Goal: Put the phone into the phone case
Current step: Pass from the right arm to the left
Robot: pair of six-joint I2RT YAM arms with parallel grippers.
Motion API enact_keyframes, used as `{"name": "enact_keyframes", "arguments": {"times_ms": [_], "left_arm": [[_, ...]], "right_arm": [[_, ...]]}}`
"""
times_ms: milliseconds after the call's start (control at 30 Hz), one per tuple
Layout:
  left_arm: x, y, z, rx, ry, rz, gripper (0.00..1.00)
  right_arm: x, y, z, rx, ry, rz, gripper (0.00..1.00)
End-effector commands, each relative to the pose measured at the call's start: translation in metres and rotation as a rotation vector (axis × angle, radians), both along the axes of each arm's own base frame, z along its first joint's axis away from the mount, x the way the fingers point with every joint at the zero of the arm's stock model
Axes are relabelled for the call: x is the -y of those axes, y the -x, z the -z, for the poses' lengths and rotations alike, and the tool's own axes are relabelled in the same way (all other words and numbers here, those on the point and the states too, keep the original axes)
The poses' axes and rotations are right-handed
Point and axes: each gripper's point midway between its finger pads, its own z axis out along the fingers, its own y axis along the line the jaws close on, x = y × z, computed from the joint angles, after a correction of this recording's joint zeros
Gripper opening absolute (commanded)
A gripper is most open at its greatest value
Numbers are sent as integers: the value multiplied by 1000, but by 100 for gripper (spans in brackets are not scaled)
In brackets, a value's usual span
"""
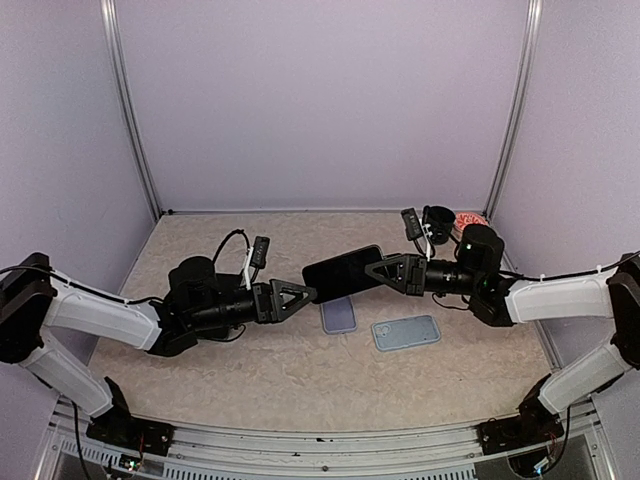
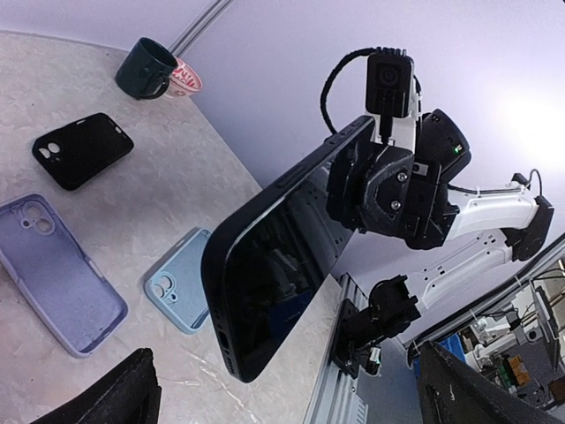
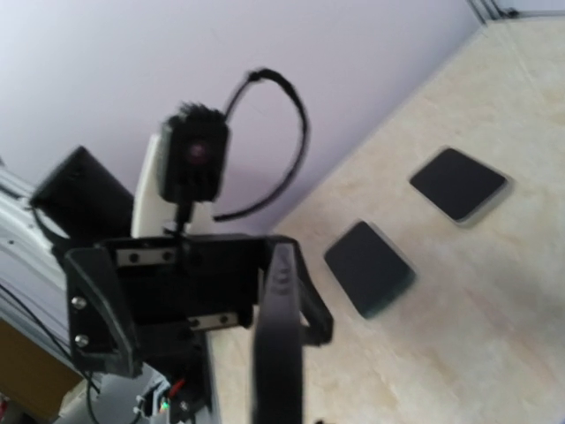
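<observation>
Phone (image 1: 343,271) aloft, above lilac case (image 1: 339,316). Right gripper (image 1: 375,270) clamps one end; left gripper (image 1: 308,293) spread wide, empty. Judged rigid, glossy, slip-prone, breakable: grip across the side edges.

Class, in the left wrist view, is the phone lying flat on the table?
No, the right end effector holds the phone tilted in the air, above the table.

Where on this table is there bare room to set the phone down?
Bare: the near strip of the table in front of the purple case and blue case, and the far-left corner behind the left arm. Crowded: centre-right cases, mug in the far-right corner.
</observation>
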Motion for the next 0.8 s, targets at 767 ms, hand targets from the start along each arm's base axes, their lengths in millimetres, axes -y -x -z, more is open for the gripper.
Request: {"name": "enact_keyframes", "arguments": {"times_ms": [767], "left_arm": [[16,12,-24,-7,184,129,78]], "right_arm": [[-34,19,-11,129,-156,-125,0]]}}
